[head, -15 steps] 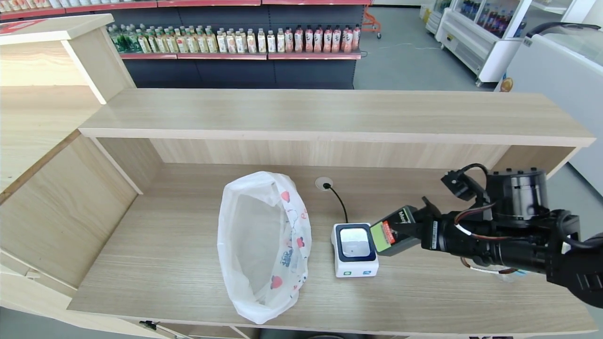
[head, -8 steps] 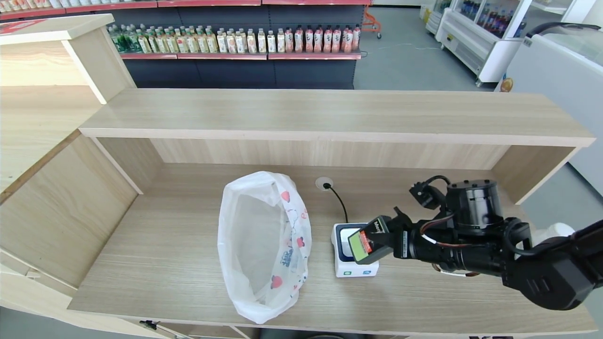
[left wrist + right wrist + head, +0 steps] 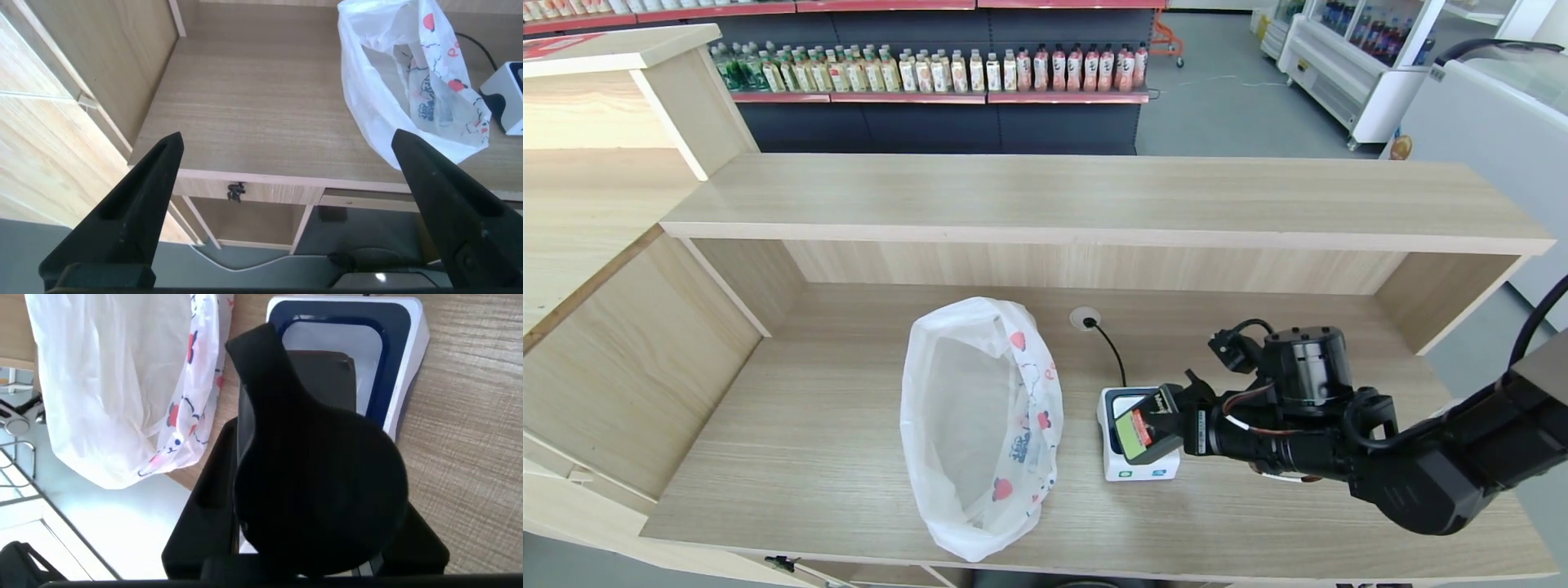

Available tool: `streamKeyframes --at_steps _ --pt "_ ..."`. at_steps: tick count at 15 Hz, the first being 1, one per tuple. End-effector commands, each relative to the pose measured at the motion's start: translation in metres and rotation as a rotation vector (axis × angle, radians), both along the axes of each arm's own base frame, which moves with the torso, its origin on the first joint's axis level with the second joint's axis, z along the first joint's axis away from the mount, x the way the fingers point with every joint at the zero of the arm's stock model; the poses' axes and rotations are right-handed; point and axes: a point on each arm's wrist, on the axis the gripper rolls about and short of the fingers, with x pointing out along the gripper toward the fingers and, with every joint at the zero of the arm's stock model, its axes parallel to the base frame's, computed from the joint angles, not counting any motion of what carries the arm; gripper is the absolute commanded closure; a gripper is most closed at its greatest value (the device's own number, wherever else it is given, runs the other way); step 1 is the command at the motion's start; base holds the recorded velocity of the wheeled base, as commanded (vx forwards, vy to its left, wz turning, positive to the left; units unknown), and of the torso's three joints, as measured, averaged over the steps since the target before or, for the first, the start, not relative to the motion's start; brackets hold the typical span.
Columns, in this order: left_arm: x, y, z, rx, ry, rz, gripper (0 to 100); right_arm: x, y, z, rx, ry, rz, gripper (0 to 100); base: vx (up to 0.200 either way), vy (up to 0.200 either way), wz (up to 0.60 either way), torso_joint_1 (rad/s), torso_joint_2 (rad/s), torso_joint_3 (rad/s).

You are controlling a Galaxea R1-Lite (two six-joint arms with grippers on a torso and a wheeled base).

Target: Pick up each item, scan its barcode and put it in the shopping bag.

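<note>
Head view: a pale wood-grain desk (image 3: 809,457) sits below a raised counter ledge (image 3: 1094,196). Beyond the ledge, a shop shelf of drink bottles (image 3: 931,72) runs along the aisle, and chest freezers (image 3: 1347,57) stand off to the robot's right. A white shopping bag (image 3: 980,425) with red and blue prints stands open in the middle of the desk. Just to its right, and not touching it, is a white barcode scanner (image 3: 1139,472), whose black cable (image 3: 1112,353) runs back to a grommet in the desk.

The right fingers (image 3: 1172,418) are clamped on a small dark box (image 3: 1137,426) with a green-and-red label end. The box is held tilted over the scanner's window, with the label end turned toward the bag; I cannot tell whether box and scanner touch. In the right wrist view the box (image 3: 327,371) lies directly in front of the scanner's blue-framed window (image 3: 400,343).

The left fingers (image 3: 122,220) are spread wide with nothing between them, over the desk's near edge to the left of the bag.
</note>
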Motion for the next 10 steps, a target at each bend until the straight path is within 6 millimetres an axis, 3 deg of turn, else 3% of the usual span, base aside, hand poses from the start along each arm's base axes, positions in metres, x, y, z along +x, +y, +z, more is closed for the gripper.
streamKeyframes --at_steps 1,10 --pt "0.0000 0.0000 0.0000 0.000 0.000 0.000 0 0.0028 0.0013 -0.0066 -0.011 0.018 -0.002 100 0.000 0.000 0.00 0.000 0.00 0.000" --pt "0.0000 0.0000 0.0000 0.000 0.000 0.000 0 0.0102 0.0052 0.0002 0.004 -0.015 -0.005 100 0.000 0.000 0.00 0.000 0.00 0.000"
